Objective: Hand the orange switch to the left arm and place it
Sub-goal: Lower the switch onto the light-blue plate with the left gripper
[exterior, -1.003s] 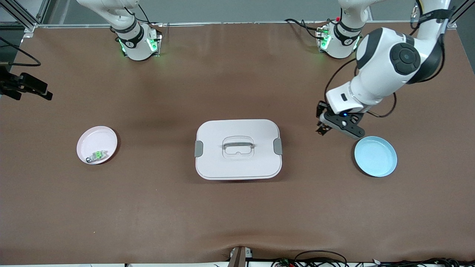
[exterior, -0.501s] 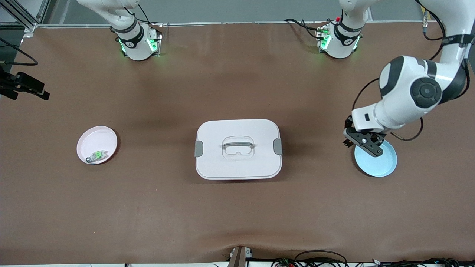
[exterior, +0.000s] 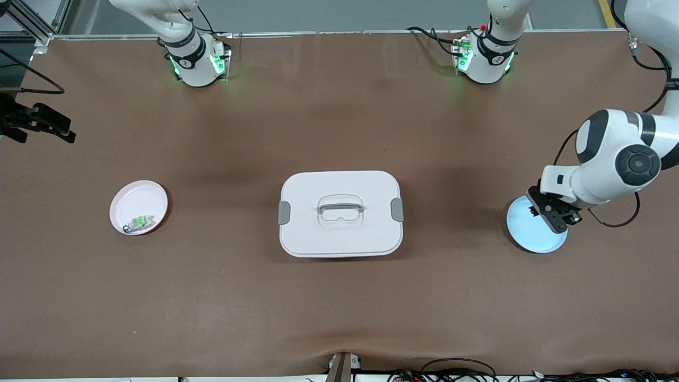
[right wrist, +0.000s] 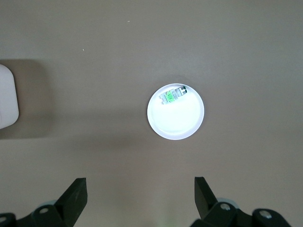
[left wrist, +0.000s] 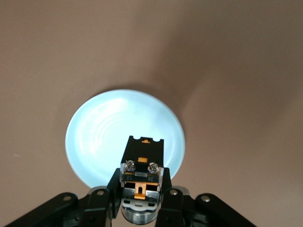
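Orange switch [left wrist: 142,163] sits clamped in the left gripper [left wrist: 140,189] over the blue plate [left wrist: 94,137]: placing step, I judge; next comes lowering and release. Right gripper [right wrist: 140,194] waits, jaws apart, above the pink plate [right wrist: 182,124].

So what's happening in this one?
The left pincer is shut on the orange switch and holds it over the pale blue plate at the left arm's end of the table. The right pincer hangs open, high above the table near the pink plate, which holds a small green-topped component; that arm waits. The white box sits closed mid-table between the plates.
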Tool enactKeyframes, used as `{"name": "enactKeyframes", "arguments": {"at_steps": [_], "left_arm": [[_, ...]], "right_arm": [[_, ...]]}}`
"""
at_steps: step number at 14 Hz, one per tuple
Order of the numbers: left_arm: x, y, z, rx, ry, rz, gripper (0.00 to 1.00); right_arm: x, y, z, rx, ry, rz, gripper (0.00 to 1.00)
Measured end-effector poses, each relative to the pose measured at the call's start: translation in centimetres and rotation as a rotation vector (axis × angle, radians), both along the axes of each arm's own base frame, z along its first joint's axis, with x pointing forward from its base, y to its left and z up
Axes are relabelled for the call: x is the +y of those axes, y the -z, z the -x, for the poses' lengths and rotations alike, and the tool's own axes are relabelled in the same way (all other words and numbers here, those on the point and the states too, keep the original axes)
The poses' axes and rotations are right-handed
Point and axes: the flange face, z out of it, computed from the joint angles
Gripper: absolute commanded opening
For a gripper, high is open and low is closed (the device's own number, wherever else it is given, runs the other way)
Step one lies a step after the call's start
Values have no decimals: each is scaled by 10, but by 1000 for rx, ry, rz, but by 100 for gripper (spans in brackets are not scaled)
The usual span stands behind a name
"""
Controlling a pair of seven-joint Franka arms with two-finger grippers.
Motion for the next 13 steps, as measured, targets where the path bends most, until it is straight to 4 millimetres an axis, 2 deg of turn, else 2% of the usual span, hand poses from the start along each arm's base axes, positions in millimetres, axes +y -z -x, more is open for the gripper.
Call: {"name": "enactKeyframes", "arguments": {"at_steps": [2, 5, 7, 13], "left_arm": [[11, 17, -4, -5, 83, 10, 0], [51, 53, -8, -26, 180, 97, 0], [67, 74, -8, -31, 232, 116, 0], [54, 93, -11, -61, 358, 69, 0]], "right_arm": [[-2, -1, 0, -1, 4, 0, 100], [-11, -7, 0, -14, 20, 1, 100], [-15, -9, 1, -20, 27, 1, 100], [-16, -10, 1, -21, 30, 1, 100]]}}
